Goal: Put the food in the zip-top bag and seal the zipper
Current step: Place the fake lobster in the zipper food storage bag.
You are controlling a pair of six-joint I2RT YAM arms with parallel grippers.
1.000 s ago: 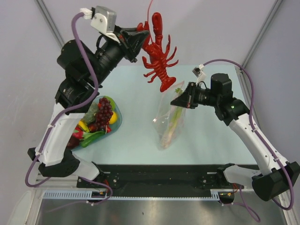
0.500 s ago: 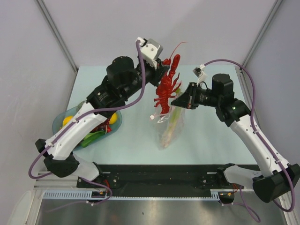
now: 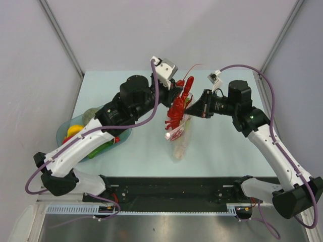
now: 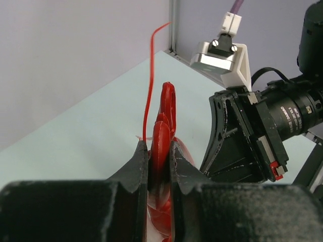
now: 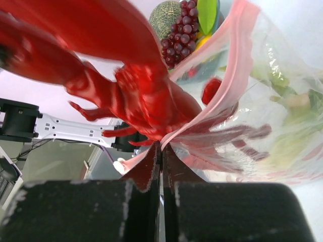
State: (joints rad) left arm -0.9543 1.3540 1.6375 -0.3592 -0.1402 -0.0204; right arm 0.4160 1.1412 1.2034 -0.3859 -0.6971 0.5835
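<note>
A red lobster (image 3: 179, 102) hangs tail-down with its lower half inside the mouth of the zip-top bag (image 3: 177, 142). My left gripper (image 4: 157, 146) is shut on the lobster (image 4: 162, 132) near its claw end, its feeler sticking up. The clear bag stands upright on the table with a pale green celery stalk (image 3: 180, 147) inside. My right gripper (image 5: 161, 146) is shut on the bag's rim at the pink zipper (image 5: 228, 80), holding the mouth up and open. The right wrist view shows the lobster (image 5: 141, 96) filling that mouth.
A translucent blue-green dish (image 3: 62, 132) sits at the table's left edge under my left arm, holding yellow (image 3: 75, 130) and green (image 3: 101, 149) toy foods. The right wrist view shows a dark red grape bunch (image 5: 180, 34) and a melon (image 5: 169, 15) there.
My left arm has swung down and right, bringing the lobster from high above the table into the bag's mouth. The right gripper has held the bag rim still.
</note>
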